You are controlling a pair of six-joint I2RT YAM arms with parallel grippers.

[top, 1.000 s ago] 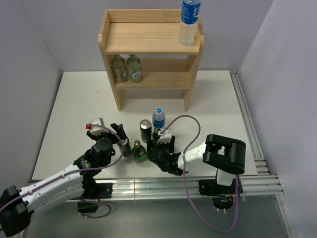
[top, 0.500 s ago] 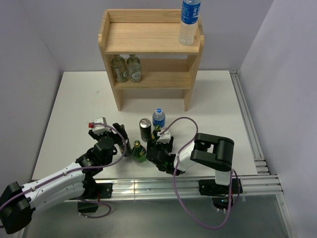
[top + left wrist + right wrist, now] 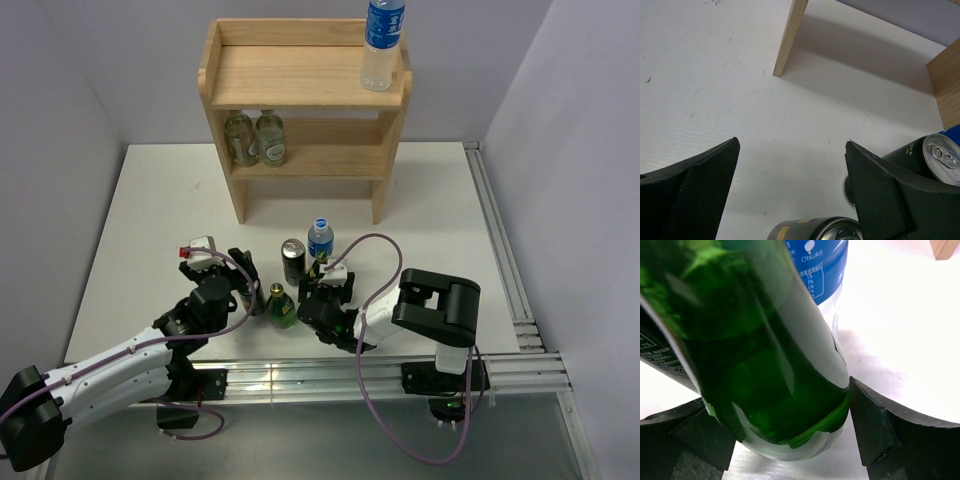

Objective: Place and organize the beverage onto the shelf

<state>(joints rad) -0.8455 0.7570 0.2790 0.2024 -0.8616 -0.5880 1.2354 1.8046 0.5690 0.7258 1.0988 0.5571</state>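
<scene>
Reaching low from its base at 5 o'clock of the table (image 3: 150, 200), the right arm folds its elbow and sends the forearm toward 10 o'clock. The right gripper (image 3: 777, 400) has its two fingers pressed on both sides of a tilted green bottle (image 3: 765, 355), near its base, so the bottle fills the gap. Just behind it at 12 o'clock stand a water bottle (image 3: 822, 265) and a dark can (image 3: 660, 355).

The left arm lies stretched from 7 o'clock toward the centre. The left gripper (image 3: 791, 146) is spread wide and holds nothing. A second can (image 3: 815, 231) sits near its fingers. Another green bottle (image 3: 280, 306) stands between the two grippers.

The shelf (image 3: 300, 75) stands at 12 o'clock. A second water bottle (image 3: 384, 45) is on its top at the right, and two glass bottles (image 3: 255, 138) are on the lower tier at the left.
</scene>
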